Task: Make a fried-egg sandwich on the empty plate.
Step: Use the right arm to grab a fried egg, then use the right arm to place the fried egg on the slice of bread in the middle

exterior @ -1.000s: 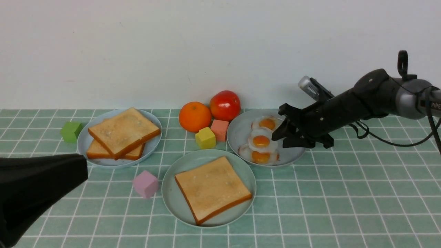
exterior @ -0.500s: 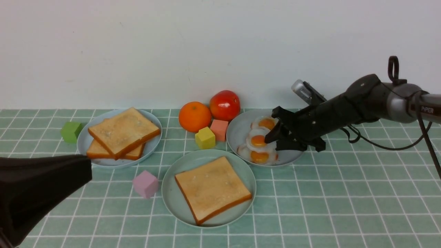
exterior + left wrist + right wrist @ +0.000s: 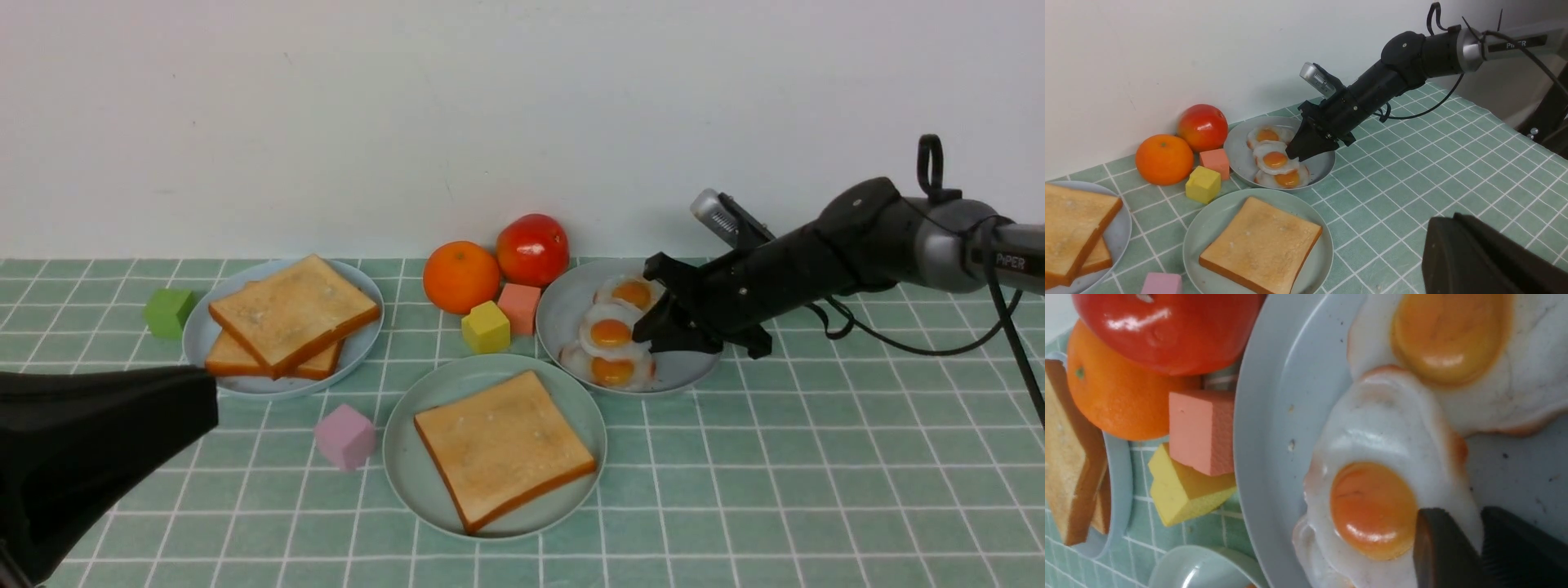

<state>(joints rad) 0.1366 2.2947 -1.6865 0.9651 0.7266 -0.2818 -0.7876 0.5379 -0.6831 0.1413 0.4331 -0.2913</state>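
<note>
The pale mint-green plate [image 3: 400, 457] sits at the front centre with one toast slice [image 3: 502, 445] lying flat on it. No stacked fried-egg sandwich is in view. Behind it to the right, a grey plate [image 3: 563, 314] carries three fried eggs. My right gripper [image 3: 649, 331] reaches low over that plate, closing on the white rim of the middle egg [image 3: 608, 331]. The right wrist view shows the egg white [image 3: 1372, 457] between the right gripper [image 3: 1461, 516] fingers beside the yolk. My left gripper [image 3: 208, 396] hovers at the front left, shut and holding nothing, and its tip [image 3: 1433, 228] fills a corner of the left wrist view.
A light-blue plate [image 3: 196, 343] at the back left holds two stacked toast slices [image 3: 294, 310]. An orange [image 3: 461, 276] and a red fruit [image 3: 533, 249] stand by the wall. Yellow [image 3: 486, 327], salmon [image 3: 520, 307], pink [image 3: 345, 437] and green [image 3: 169, 313] cubes lie around the plates.
My right gripper has slid left over the grey plate onto the middle egg and its jaws are closing on the egg's rim. The egg has shifted slightly left. The left arm has barely moved.
</note>
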